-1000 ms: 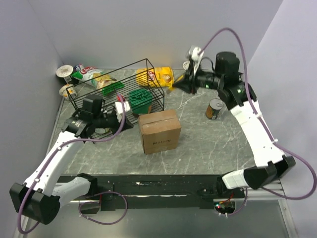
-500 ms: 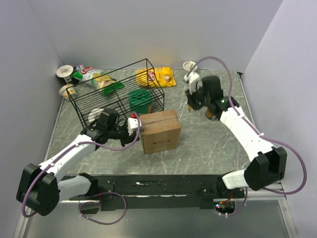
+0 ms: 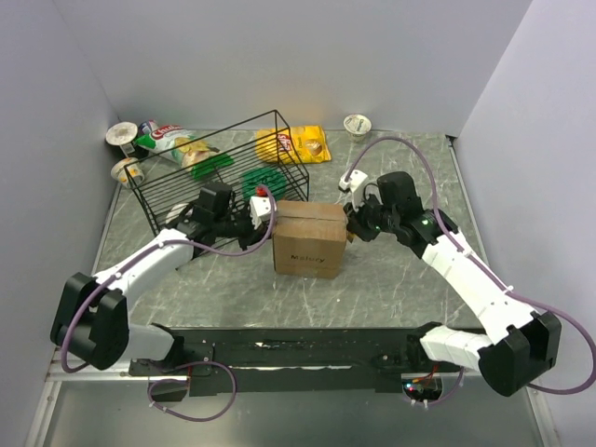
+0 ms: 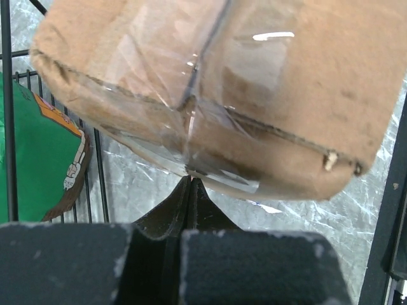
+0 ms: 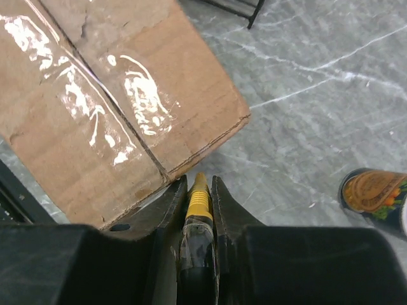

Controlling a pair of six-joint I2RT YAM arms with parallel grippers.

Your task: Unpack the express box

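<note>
The express box (image 3: 310, 240) is a brown taped carton in the middle of the table, closed. My left gripper (image 3: 266, 207) is shut and empty, its tips against the box's left side. In the left wrist view the closed tips (image 4: 191, 182) touch the taped seam of the box (image 4: 254, 89). My right gripper (image 3: 352, 229) is at the box's right side. In the right wrist view it (image 5: 198, 183) is shut on a yellow-tipped pen-like tool (image 5: 199, 198), whose tip points at the lower corner edge of the box (image 5: 95, 108).
A black wire basket (image 3: 163, 186) stands just left of the box, with a green packet (image 3: 265, 177) inside, also in the left wrist view (image 4: 38, 159). A yellow snack bag (image 3: 293, 144), a cup (image 3: 357, 124), cups and a bag (image 3: 158, 140) lie at the back. A can (image 5: 375, 190) stands to the right.
Both arms have closed in on the box: the left gripper from the basket side, the right gripper from the far back with the tool. The box has shifted slightly right.
</note>
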